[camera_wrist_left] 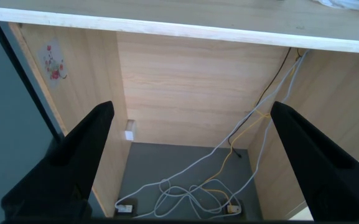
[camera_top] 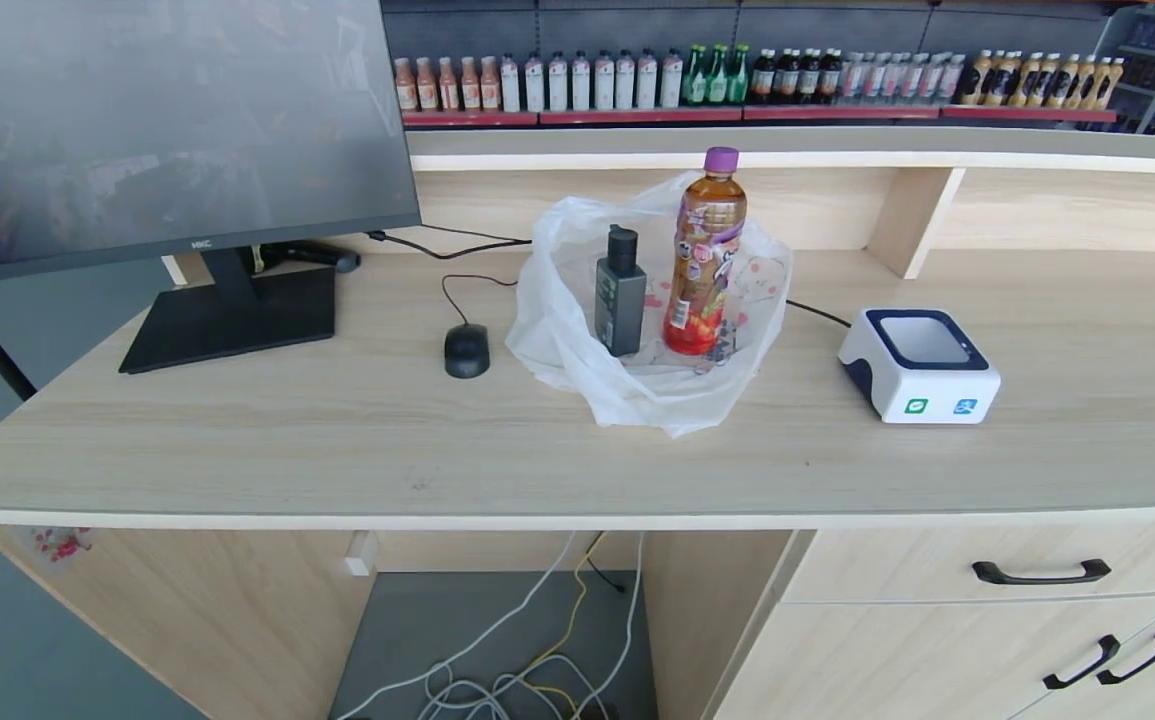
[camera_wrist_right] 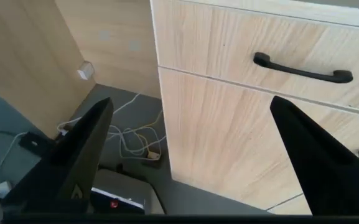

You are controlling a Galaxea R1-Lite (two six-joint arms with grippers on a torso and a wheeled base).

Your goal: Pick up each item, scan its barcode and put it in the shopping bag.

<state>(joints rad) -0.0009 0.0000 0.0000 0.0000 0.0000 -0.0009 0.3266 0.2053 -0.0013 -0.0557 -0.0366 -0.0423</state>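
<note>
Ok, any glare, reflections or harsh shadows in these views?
Head view: the dark monitor mirrors faint room shapes, the scanner window has a pale sheen, the shopping bag casts only a soft shadow on the counter. Left wrist view: the left tool is a dark silhouette against the lit wood panel. Right wrist view: the right tool likewise, against the drawer front.

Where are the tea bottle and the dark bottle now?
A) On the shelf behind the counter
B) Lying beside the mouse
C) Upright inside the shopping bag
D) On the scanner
C: the tea bottle and the dark bottle both stand upright within the white shopping bag, with the scanner apart on the counter.
</note>
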